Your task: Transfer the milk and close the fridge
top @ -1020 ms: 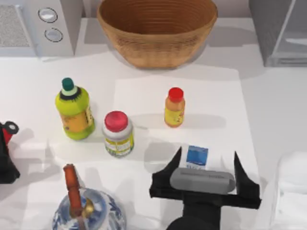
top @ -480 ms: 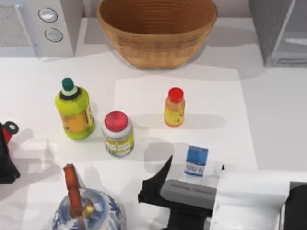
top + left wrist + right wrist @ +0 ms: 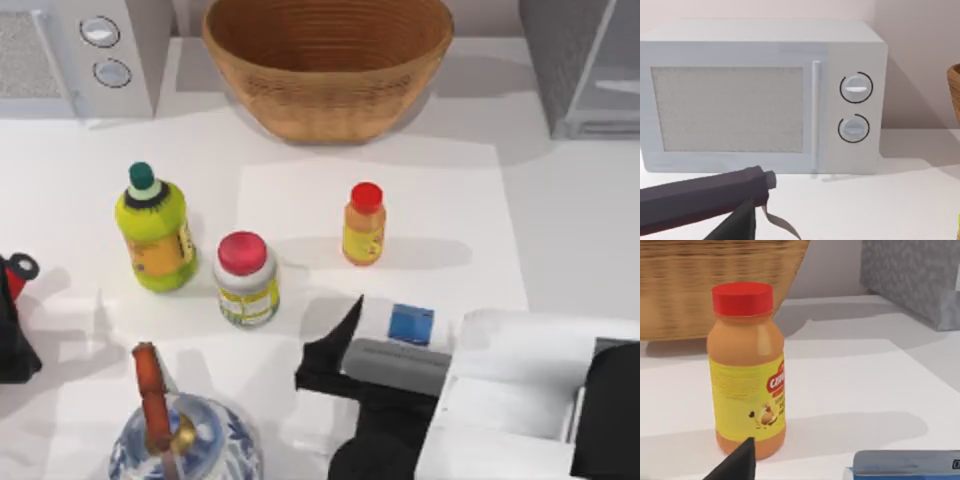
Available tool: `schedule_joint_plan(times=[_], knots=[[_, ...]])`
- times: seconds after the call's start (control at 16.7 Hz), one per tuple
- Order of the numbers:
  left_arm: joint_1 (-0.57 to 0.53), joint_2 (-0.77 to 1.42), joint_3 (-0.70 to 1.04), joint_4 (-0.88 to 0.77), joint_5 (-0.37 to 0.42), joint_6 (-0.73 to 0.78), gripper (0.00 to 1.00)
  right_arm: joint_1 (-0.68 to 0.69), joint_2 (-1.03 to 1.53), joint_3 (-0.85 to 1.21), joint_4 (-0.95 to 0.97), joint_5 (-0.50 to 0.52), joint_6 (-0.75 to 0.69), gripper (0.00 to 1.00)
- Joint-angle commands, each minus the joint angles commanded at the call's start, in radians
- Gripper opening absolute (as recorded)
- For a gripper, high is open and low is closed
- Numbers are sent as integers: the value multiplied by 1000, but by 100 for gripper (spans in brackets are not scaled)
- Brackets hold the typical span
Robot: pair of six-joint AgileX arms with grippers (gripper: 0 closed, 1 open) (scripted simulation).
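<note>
Up in the top view's upper right corner stands the fridge point(image 3: 580, 60), a dark-grey speckled cabinet with its pale door point(image 3: 612, 85) beside it at the frame edge; the right wrist view catches its speckled side point(image 3: 912, 277) at upper right. Across the upper middle of the top view sits a big woven basket point(image 3: 328, 65), and the upper left corner holds a light-grey microwave point(image 3: 85, 55) with two round dials, seen front-on in the left wrist view point(image 3: 760, 95).

At the lower right of the top view my right arm's white casing reaches in from the edge, and the right gripper point(image 3: 400, 345) is down on the milk point(image 3: 411, 324). One dark finger point(image 3: 335, 340) shows on the carton's left side; the other is hidden under the arm, so whether the fingers grasp the carton cannot be told. The milk lies in the lower middle of the frame, its blue top visible just above the grey gripper body, and its blue edge point(image 3: 905, 465) shows at the bottom of the right wrist view.

At the bottom left is a blue-and-white teapot point(image 3: 185, 440). Left of centre stand a yellow-green bottle point(image 3: 155, 235), then a red-lidded jar point(image 3: 245, 280), and near centre a red-capped orange bottle point(image 3: 364, 225), well apart from the milk. My left gripper point(image 3: 12, 320) sits parked at the left edge.
</note>
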Motion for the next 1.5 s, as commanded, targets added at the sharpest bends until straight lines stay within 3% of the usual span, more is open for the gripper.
schedule_joint_plan(times=[0.36,1.14,1.5], knots=[[0,0,0,0,0,0,100,-23,10,5,28,-23,-23,100],[0,0,0,0,0,0,100,-23,10,5,28,-23,-23,2],[0,0,0,0,0,0,100,-23,10,5,28,-23,-23,0]])
